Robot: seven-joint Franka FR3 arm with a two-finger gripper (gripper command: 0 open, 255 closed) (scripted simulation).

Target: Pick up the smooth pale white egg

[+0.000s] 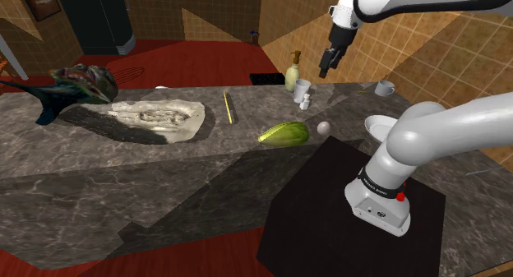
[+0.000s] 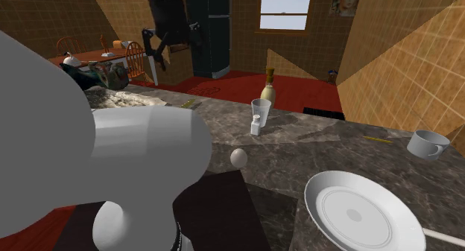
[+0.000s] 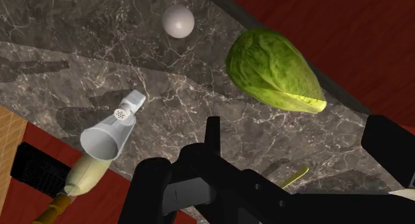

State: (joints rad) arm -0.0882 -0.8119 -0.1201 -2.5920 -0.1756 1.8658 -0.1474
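Note:
The pale white egg (image 1: 323, 129) lies on the dark marble counter (image 1: 164, 177), just beside the tip of a green leafy vegetable (image 1: 284, 134). In the second exterior view the egg (image 2: 238, 158) rests near the black stand's corner. My black gripper (image 1: 328, 66) hangs high over the counter, off to one side of the glass and shaker and well clear of the egg. Its fingers stand apart with nothing between them. In the wrist view the egg (image 3: 178, 21) is far ahead of the gripper (image 3: 299, 139), and the green vegetable (image 3: 276, 71) lies closer.
A clear glass (image 1: 302, 90), a small white shaker (image 1: 306, 103) and a bottle (image 1: 293, 70) stand behind the egg. A white plate (image 2: 358, 212) and mug (image 2: 426, 144) sit nearby. A pale slab (image 1: 156, 119) and a yellow stick (image 1: 228, 107) lie further off.

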